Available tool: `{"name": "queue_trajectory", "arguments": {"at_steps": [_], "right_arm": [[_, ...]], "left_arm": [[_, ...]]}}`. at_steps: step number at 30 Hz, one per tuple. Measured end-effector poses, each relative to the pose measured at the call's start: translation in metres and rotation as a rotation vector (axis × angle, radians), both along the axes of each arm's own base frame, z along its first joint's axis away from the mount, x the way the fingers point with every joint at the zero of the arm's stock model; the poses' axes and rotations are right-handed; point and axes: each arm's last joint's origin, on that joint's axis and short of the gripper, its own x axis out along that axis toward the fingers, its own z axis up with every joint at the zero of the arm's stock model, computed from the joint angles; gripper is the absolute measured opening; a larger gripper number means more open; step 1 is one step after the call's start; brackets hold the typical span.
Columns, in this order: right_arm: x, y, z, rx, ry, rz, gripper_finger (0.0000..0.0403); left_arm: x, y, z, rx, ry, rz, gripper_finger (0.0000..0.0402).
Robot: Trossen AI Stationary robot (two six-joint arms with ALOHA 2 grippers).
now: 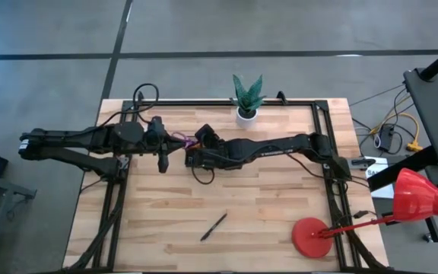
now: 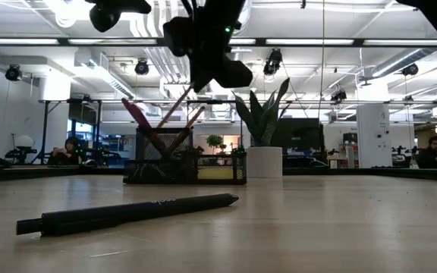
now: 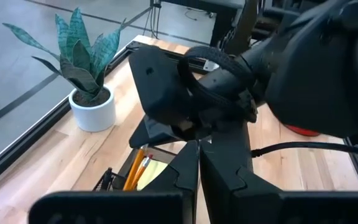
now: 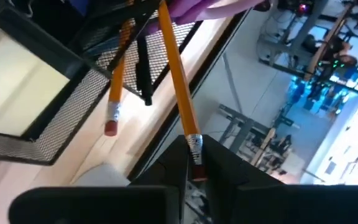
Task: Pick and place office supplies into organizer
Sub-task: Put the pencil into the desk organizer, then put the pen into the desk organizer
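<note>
The black mesh organizer stands near the table's far edge, left of a potted plant. Purple scissors and an orange pencil lean in it, and a yellow sticky pad lies in one compartment. My right gripper hovers over the organizer, shut on another orange pencil. My left gripper waits shut just left of the organizer, raised above the table. A black pen lies flat on the table toward its near edge. My right gripper pinches the orange pencil at its eraser end between its two fingers. The fingers slant down from the table's right side. The pencil runs on ahead of them over the organizer's mesh wall. Its pointed end is out of the wrist view.
A red disc on a stick lies at the near right corner, beside a red cone off the table. The black frame rails run along the table's far and side edges. Bare wood lies around the pen.
</note>
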Motion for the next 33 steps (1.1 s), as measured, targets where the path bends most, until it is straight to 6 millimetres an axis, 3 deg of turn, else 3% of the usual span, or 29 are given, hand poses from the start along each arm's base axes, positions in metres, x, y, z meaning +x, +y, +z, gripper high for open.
{"name": "queue_trajectory", "arguments": {"at_steps": [7,13,22,27,33], "right_arm": [[-0.005,0.0,0.002,0.075,-0.042,-0.09,0.0062],[-0.016,0.0,-0.01,0.088,0.07,-0.112,0.0095],[-0.018,0.013,-0.001,0.136,-0.038,-0.191,0.0131],[-0.035,0.04,0.008,0.204,-0.013,-0.266,0.0143],[-0.046,0.102,0.011,0.756,0.147,-0.151,0.0144]], "left_arm": [[-0.002,0.0,0.001,0.0,-0.008,-0.001,0.0],[-0.007,0.0,0.005,-0.003,-0.03,-0.007,0.0],[-0.012,0.0,0.008,-0.003,-0.049,-0.006,0.0],[-0.014,0.0,0.008,-0.003,-0.051,-0.005,0.0],[-0.014,0.0,0.008,0.006,-0.05,-0.007,0.0]]}}
